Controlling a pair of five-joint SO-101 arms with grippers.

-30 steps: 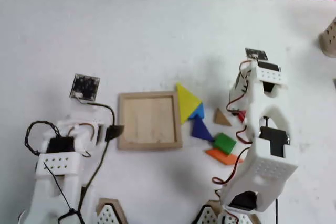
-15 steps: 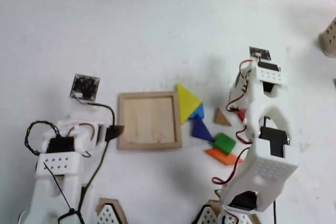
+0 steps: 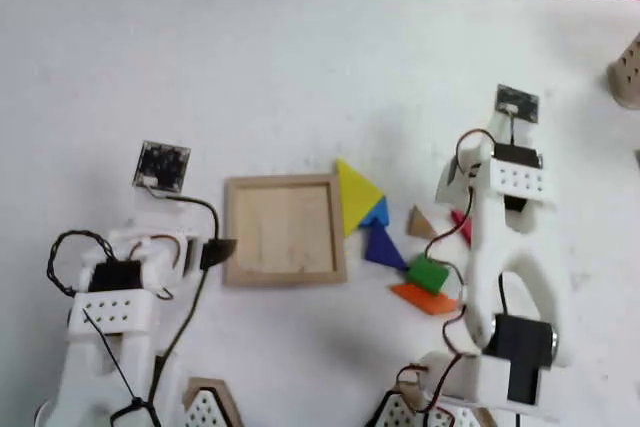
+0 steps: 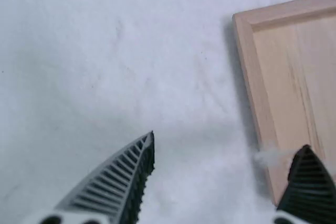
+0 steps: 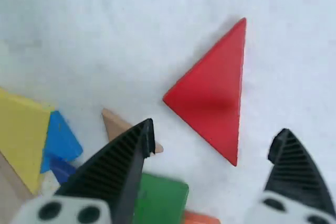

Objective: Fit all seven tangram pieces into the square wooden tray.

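Square wooden tray lies flat on the white table, nothing in it yet. All seven pieces are loose on the table off the tray's right side: the yellow triangle touches its rim, the rest trail outward past the green square. The red triangle lies farthest out, flat and apart from the others, near the tan triangle. Right end effector hangs over it with fingers spread wide and holding nothing. The red piece sits just ahead of the gap between them. Its long edge runs crosswise to the line between the two fingertips, so a squeeze would likely catch it from long edge to opposite corner. Left end effector is also spread and empty. It sits at the tray's far left edge with one fingertip over the rim, well apart from every piece. My read: the red triangle is the right arm's job, then a carry leftward across the other pieces to the tray.
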